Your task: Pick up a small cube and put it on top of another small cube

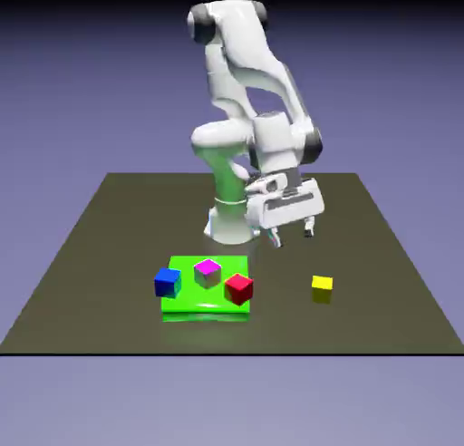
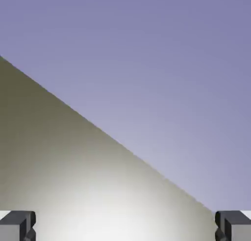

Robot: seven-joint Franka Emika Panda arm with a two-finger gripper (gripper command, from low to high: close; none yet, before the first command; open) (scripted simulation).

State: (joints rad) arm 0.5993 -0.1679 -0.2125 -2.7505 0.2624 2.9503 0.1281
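Observation:
The small yellow cube (image 1: 322, 287) sits alone on the dark table toward the exterior view's right. On a green slab (image 1: 206, 305) rest a blue cube (image 1: 168, 282), a magenta cube (image 1: 207, 272) and a red cube (image 1: 238, 288). My gripper (image 1: 292, 233) hangs above the table, behind the yellow cube and a little to its left, open with nothing between its fingers. The hand view holds no cube, only bare table (image 2: 73, 186) and backdrop, with my fingertips (image 2: 19, 225) far apart at the bottom corners.
The dark table (image 1: 109, 245) ends at an edge just in front of the green slab. The robot's base (image 1: 227, 218) stands behind the slab. In the hand view the table's edge runs diagonally from upper left to lower right.

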